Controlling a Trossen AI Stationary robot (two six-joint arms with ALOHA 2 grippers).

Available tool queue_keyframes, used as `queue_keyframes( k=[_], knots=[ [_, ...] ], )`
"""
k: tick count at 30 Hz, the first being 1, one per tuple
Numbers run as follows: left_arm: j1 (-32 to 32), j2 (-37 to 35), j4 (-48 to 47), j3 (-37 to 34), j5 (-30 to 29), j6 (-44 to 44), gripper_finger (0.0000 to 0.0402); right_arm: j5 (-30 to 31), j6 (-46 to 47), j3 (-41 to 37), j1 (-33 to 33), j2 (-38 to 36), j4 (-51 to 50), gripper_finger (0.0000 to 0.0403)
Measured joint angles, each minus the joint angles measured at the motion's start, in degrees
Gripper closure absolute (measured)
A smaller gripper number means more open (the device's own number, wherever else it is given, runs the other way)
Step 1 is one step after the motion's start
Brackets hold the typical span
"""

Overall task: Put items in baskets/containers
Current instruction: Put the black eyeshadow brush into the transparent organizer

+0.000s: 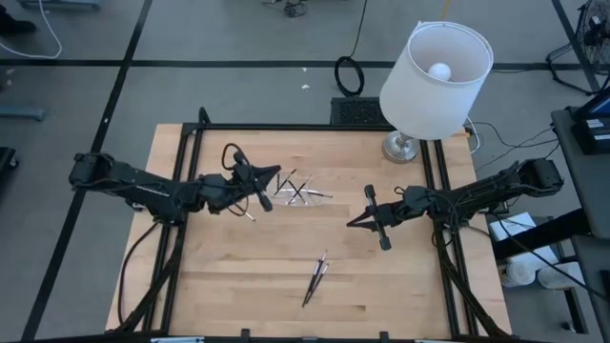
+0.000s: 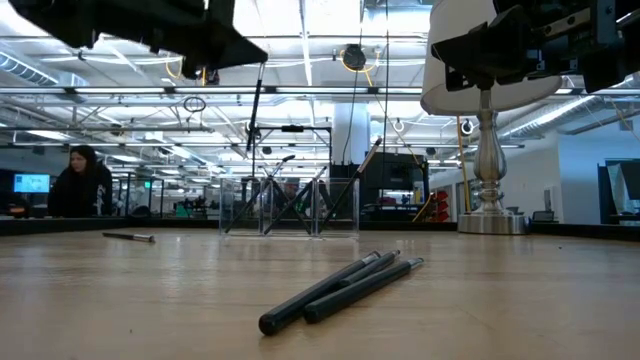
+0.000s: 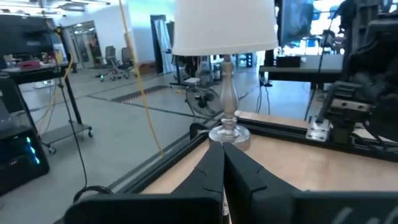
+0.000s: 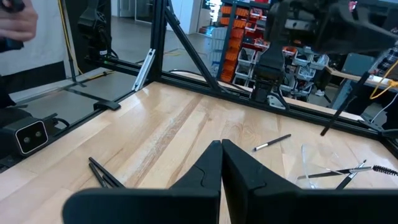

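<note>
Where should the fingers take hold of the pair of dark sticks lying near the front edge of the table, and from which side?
Grip the pair of dark sticks near mid-length, coming straight down from above. They lie flat and side by side on the bare wood, so the fingers should close across the thin shafts, not along them. The right gripper seems nearer than the left gripper.

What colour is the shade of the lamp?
White; the lampshade shows best in the high view.

Clear tray [image 1: 297, 191] outline barely discernible; stick count inside too small to tell
</note>
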Motion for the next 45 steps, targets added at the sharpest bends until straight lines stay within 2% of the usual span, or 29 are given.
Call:
queue_keyframes(
  k=[8,12,39,45],
  knots=[
    [1.0,0.0,10.0,-9.0,0.0,-4.1,0.0401,0.0,0.0,0.0,0.0,0.0,0.0,0.0403],
    [0.9,0.0,13.4,-11.1,0.0,-4.1,0.0401,0.1,0.0,0.0,0.0,0.0,0.0,0.0403],
    [1.6,2.5,12.5,-9.9,0.3,-1.1,0.0401,0.2,-1.7,0.0,0.0,0.0,0.5,0.0403],
    [3.8,6.2,4.4,-4.1,4.3,-1.0,0.0401,0.2,-1.7,0.0,0.0,0.0,0.5,0.0403]
  ],
)
